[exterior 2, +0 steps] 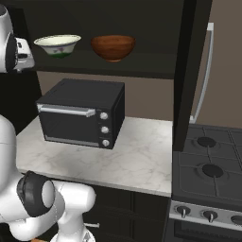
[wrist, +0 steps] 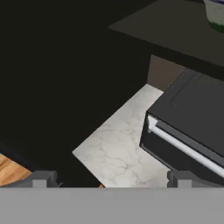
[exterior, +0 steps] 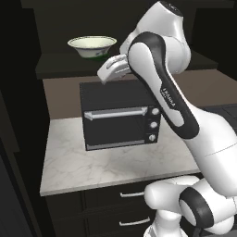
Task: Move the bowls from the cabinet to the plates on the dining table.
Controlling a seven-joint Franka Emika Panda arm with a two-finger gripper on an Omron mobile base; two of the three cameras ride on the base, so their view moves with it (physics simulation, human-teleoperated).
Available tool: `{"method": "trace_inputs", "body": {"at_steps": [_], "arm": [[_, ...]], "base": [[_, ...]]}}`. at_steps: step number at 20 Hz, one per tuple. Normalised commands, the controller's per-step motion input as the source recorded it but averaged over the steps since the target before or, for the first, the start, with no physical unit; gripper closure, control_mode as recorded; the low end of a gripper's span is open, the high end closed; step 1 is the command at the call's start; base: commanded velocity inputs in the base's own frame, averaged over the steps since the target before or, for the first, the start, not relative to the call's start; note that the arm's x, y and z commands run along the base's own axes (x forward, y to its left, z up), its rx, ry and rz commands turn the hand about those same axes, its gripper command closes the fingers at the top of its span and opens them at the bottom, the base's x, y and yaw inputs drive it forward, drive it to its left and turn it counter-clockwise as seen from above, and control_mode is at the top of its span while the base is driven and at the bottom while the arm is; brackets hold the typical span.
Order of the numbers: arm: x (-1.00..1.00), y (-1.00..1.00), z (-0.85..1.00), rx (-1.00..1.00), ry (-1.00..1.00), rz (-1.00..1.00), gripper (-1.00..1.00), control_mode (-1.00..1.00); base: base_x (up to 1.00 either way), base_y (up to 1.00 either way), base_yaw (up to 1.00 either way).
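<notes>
Your robot's arm stands raised before the open cabinet, with both bowls on the shelf and nothing moved so far. The cream-white bowl with the green pattern sits above the black toaster oven, toward its left end; the reddish-brown bowl rests just beside it on the shelf, above the oven's right end. Neither bowl is touched.

Your hand hovers above the toaster oven, near the cream-white bowl and a little lower than its rim, apart from it. Its two fingers stand at full spread with only air between them, and it holds nothing. From the hand's own camera you look down past the oven's top and silver door bar to the marble tabletop under it, with only an edge of the cream-white bowl at the upper corner.

Judged from this, the task is at its very start: the reach toward the first bowl is under way, no grasp is made, and both carries to the dining table remain. The table and its plates lie outside these frames, so you'll likely need to drive the base after each pickup.
</notes>
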Motion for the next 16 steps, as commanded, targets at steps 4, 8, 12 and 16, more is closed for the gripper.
{"method": "trace_inputs", "body": {"at_steps": [4, 8, 12, 16], "arm": [[0.0, -0.24, 0.0, -0.17, -0.06, -0.06, -1.0, -1.0], [0.0, -0.27, -0.01, -0.17, -0.08, -0.06, -1.0, -1.0], [0.0, -0.3, -0.02, -0.17, -0.12, -0.06, -1.0, -1.0], [-0.01, -0.35, -0.09, -0.16, -0.15, -0.04, -1.0, -1.0]], "base": [[0.0, 0.0, 0.0], [0.0, 0.0, 0.0], [0.0, 0.0, 0.0], [0.0, 0.0, 0.0]]}}
